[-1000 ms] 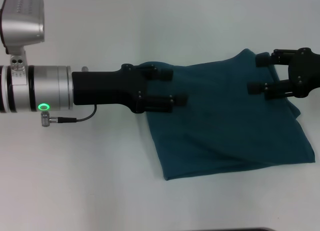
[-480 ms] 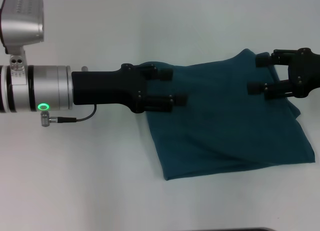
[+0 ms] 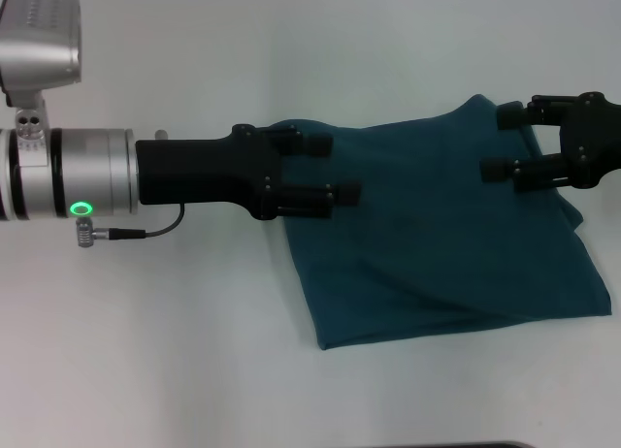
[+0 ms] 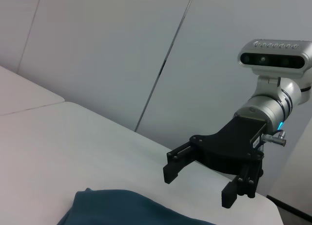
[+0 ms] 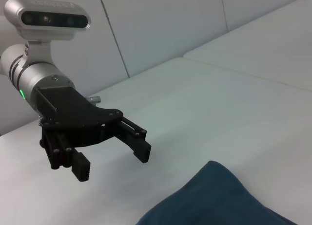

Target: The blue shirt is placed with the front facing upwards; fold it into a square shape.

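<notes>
- Since half a second ago my left gripper (image 3: 325, 169) has slid a touch back toward my left side, its wrist ring sitting slightly farther from the cloth; nothing else has shifted.
- That left gripper hovers over the left far edge of the blue shirt (image 3: 446, 235), its two black fingers spread wide and gripping nothing. The right wrist view shows it held above the table (image 3: 194, 351), clear of the fabric.
- My right gripper (image 3: 503, 143) hangs over the far right corner of the shirt, also spread wide and empty; in the left wrist view (image 4: 197, 183) its fingers stand apart in the air above the tabletop.
- The shirt lies on the white table as a folded, roughly four-sided bundle, somewhat skewed, with one near corner pointing toward me and the right side running out toward the edge of the head view.
- Its upper layer is plain teal with soft creases running across the near half; no lettering shows on the exposed face.
</notes>
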Robot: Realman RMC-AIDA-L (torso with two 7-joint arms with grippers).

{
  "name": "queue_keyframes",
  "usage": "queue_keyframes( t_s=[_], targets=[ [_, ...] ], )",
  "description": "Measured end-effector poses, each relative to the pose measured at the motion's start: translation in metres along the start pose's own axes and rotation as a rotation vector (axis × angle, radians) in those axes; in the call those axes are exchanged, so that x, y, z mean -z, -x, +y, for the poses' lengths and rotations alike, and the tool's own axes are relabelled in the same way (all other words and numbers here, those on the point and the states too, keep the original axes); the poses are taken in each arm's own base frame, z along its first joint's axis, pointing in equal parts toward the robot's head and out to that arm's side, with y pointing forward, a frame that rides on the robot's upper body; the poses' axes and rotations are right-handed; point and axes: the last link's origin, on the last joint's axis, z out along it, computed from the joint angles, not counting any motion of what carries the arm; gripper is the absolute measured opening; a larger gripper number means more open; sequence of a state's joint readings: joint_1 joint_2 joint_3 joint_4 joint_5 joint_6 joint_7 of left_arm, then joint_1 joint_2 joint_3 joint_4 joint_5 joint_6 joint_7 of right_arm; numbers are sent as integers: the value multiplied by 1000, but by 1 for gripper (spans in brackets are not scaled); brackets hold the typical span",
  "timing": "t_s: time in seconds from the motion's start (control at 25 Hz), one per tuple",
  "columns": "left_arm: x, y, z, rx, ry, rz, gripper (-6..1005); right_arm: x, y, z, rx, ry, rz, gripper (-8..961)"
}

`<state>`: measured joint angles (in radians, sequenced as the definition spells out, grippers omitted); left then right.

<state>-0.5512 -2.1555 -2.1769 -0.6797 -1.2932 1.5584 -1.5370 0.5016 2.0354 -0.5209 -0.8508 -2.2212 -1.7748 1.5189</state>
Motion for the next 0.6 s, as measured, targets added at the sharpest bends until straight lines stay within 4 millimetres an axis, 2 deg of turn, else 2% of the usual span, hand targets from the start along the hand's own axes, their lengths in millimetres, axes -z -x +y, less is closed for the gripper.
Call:
queue_keyframes(
  t_s=[0.6],
  targets=[
    [1,-2,0,-12,-2,-2,827,-2,2,0,4,6,-1,915]
  ],
)
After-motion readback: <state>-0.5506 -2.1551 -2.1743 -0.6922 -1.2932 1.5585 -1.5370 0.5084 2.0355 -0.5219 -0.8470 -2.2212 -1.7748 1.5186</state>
